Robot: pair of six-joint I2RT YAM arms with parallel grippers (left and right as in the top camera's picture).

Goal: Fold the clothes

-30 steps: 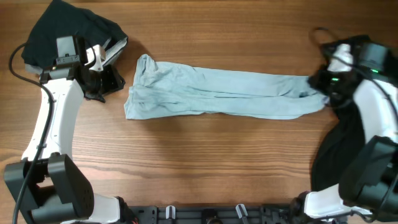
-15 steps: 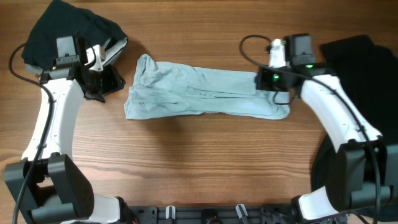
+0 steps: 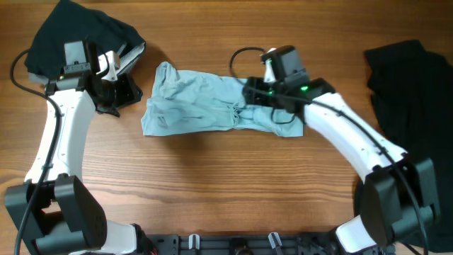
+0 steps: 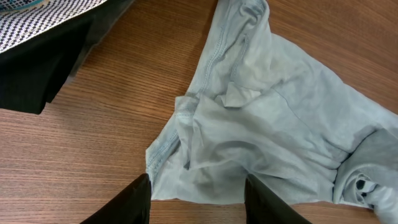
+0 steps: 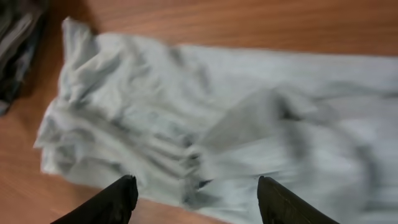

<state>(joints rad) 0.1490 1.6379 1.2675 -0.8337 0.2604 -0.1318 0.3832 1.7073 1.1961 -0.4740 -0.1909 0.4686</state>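
Note:
The pale blue T-shirt (image 3: 198, 103) lies crumpled across the middle of the table, its right end doubled back over itself. My right gripper (image 3: 249, 98) hovers over that doubled part. In the blurred right wrist view the right gripper (image 5: 199, 205) is open, with the shirt (image 5: 186, 118) below and nothing between the fingers. My left gripper (image 3: 131, 92) stands just off the shirt's left edge. In its own view the left gripper (image 4: 196, 205) is open at the shirt's hem (image 4: 249, 124), gripping nothing. One black garment (image 3: 78, 32) lies at the back left.
Another black garment (image 3: 407, 85) is spread at the right edge of the table. A white fabric with a fine dotted pattern (image 4: 43, 18) lies on the back-left black cloth. A black cable (image 3: 244, 57) loops beside the right wrist.
My right arm swept left with the shirt's right end, laying it over the middle so the shirt is now much shorter, and its jaws opened. The left arm stayed put.

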